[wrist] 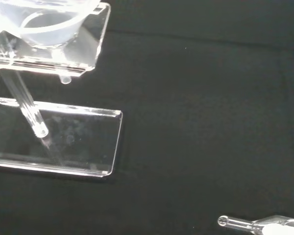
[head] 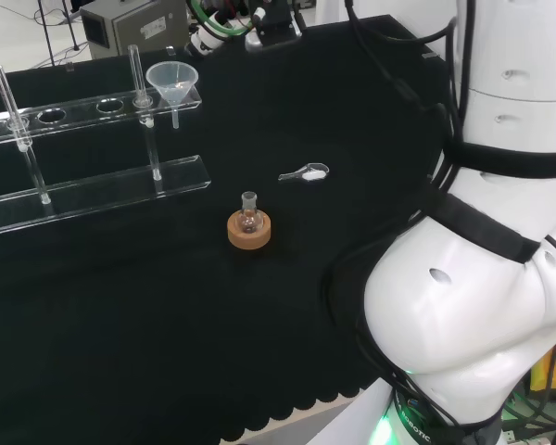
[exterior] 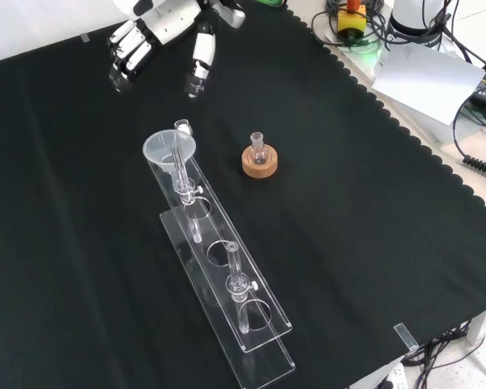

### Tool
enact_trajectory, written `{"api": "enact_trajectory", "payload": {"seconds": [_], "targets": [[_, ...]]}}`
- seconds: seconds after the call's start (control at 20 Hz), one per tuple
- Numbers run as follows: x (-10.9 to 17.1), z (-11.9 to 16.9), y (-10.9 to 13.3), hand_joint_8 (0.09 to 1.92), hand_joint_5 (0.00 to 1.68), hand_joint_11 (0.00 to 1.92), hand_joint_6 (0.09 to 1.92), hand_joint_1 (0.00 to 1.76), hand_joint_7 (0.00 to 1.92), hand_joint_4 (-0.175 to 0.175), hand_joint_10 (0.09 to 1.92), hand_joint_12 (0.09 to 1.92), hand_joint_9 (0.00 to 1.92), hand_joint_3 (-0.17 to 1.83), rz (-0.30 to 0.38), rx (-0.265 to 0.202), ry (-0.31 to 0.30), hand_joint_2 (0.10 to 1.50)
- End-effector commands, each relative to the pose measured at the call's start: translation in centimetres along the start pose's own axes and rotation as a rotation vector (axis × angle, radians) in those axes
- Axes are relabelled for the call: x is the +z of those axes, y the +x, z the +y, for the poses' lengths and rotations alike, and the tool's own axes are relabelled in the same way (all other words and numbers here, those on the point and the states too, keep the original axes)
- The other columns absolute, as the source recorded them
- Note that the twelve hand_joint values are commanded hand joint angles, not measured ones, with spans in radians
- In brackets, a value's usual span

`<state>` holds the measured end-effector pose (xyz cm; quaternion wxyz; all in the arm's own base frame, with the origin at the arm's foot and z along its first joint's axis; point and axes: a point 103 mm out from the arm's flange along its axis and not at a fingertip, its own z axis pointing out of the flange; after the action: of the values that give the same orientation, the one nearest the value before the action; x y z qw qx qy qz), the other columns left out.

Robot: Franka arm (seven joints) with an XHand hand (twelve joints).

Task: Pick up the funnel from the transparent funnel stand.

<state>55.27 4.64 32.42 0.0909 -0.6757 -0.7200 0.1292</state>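
funnel (head: 172, 82): you see it translucent, milky white
funnel stand (exterior: 227, 288): clear, colourless
cloth (exterior: 373, 243): plain black, your backdrop, with a scalloped edge
cork ring (head: 248, 232): tan, just beside the stand's base
hand (exterior: 158, 36): white with black parts
spoon (head: 304, 172): clear, with white powder

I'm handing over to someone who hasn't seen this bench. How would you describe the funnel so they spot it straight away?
Find the long clear funnel stand lying on the black cloth. In the front view, follow its upper shelf to the end nearest the hand: the funnel sits there, stem down through a hole. Its wide translucent cone sets it apart from the upright rods and from the small flask on the cork ring.
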Motion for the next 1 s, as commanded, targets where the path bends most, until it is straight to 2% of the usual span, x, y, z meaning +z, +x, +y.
{"api": "enact_trajectory", "payload": {"seconds": [0.05,0.2,0.4,0.7,1.0], "targets": [[0.4,0.8,3.0,0.62,0.14,0.03,0.09,0.5,0.0,-0.118,0.79,1.44,0.17,0.15,-0.039,-0.042,0.108,0.85],[0.6,1.2,3.9,0.57,0.1,0.06,0.09,0.53,0.0,-0.141,0.81,1.45,0.16,0.15,-0.055,-0.041,0.143,0.81],[0.7,1.6,4.9,0.61,0.08,0.09,0.09,0.58,0.0,-0.172,0.85,1.47,0.17,0.15,-0.075,-0.055,0.161,0.78],[0.7,1.7,6.4,0.6,0.05,0.12,0.09,0.61,0.0,-0.175,0.87,1.48,0.15,0.16,-0.113,-0.072,0.16,0.75],[0.7,2.0,7.3,0.53,0.0,0.14,0.09,0.68,0.0,-0.175,0.89,1.48,0.13,0.19,-0.151,-0.066,0.152,0.72]]}}
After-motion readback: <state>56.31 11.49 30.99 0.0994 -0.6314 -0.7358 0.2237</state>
